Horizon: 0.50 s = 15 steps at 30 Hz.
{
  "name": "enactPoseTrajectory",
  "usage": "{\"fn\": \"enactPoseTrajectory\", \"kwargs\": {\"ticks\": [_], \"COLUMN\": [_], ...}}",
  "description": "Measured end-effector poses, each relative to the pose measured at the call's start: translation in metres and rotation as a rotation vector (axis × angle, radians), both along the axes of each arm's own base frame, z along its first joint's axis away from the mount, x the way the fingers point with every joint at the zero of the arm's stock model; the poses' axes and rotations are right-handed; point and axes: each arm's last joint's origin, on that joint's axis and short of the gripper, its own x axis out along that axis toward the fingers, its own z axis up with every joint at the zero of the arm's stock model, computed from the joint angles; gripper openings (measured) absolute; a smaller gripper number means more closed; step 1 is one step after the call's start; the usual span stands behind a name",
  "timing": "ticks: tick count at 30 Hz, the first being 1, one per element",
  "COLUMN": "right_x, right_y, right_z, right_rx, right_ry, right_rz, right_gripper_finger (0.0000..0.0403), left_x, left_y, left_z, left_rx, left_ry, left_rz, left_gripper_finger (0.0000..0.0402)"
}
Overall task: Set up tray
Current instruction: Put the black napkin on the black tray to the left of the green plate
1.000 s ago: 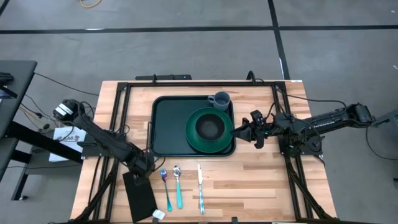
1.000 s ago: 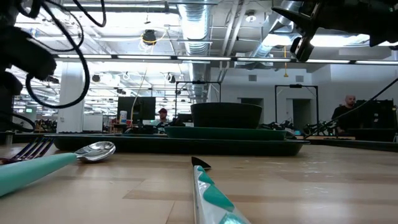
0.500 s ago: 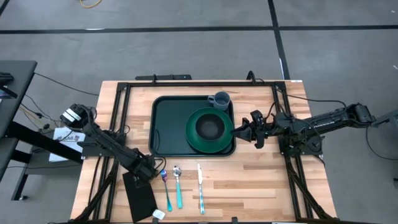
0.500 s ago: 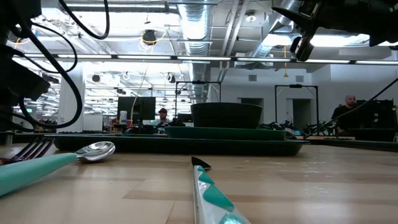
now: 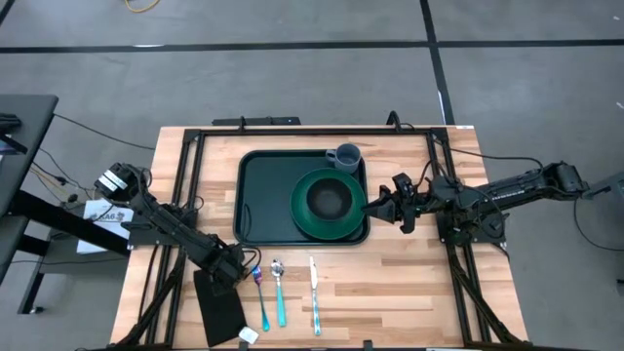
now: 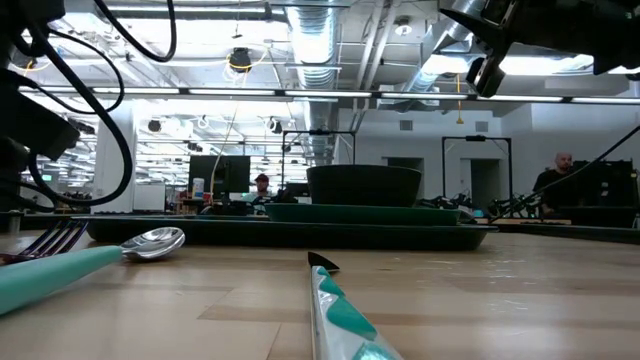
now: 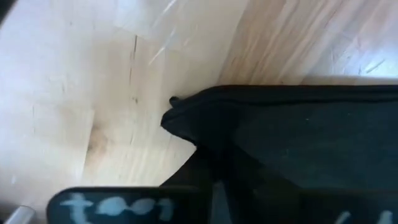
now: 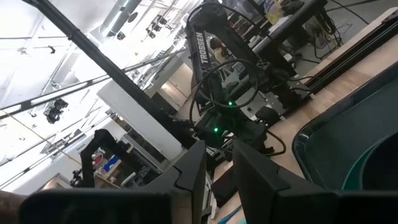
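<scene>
The dark green tray (image 5: 261, 200) lies at the table's middle, carrying a round green plate (image 5: 304, 216) with a dark bowl (image 5: 329, 199) and a grey-blue cup (image 5: 345, 156). In front of it lie a fork (image 5: 260, 297), a spoon (image 5: 280, 292) and a knife (image 5: 314, 292), all with teal handles. A black napkin (image 5: 219, 307) lies flat at the near left. My left gripper (image 5: 232, 271) is at the napkin's far corner, shut on it. My right gripper (image 5: 375, 207) hangs above the plate's right rim, its fingers (image 8: 186, 171) slightly apart and holding nothing. My left gripper has the napkin's far corner (image 7: 186, 121), coming at it almost straight down. The fingers themselves cover the place of contact, so the layers do not show. The corner looks bunched up, and the rest of the napkin (image 7: 311, 143) lies on the table.
Black frame rails (image 5: 195, 185) run along the table's left, right and far sides. Bare wood lies right of the knife (image 5: 409, 292). In the low view the cutlery (image 6: 155, 242) is close in front and people sit in the room behind.
My left gripper has gone down onto the napkin's far corner. The tray, dishes, cutlery and my right gripper have kept still.
</scene>
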Motion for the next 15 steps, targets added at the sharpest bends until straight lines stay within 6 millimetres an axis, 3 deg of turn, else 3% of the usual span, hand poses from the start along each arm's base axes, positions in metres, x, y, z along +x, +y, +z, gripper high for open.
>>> {"fn": "enactPoseTrajectory", "kwargs": {"ticks": [4,8,15], "right_x": [0.0,0.0,0.0], "right_y": [0.0,0.0,0.0], "right_z": [0.0,0.0,0.0], "right_rx": [0.0,0.0,0.0], "right_ry": [0.0,0.0,0.0], "right_rz": [0.0,0.001,0.001], "right_gripper_finger": [0.0074,0.0074,0.0074], "left_x": [0.0,0.001,0.017], "left_y": [0.0,0.003,0.011], "left_z": [0.004,0.018,0.046], "left_rx": [0.051,0.249,0.349], "left_ry": [0.013,0.009,-0.011], "left_rz": [0.012,-0.04,-0.114], "left_gripper_finger": [0.0007,0.0004,0.0002]}}
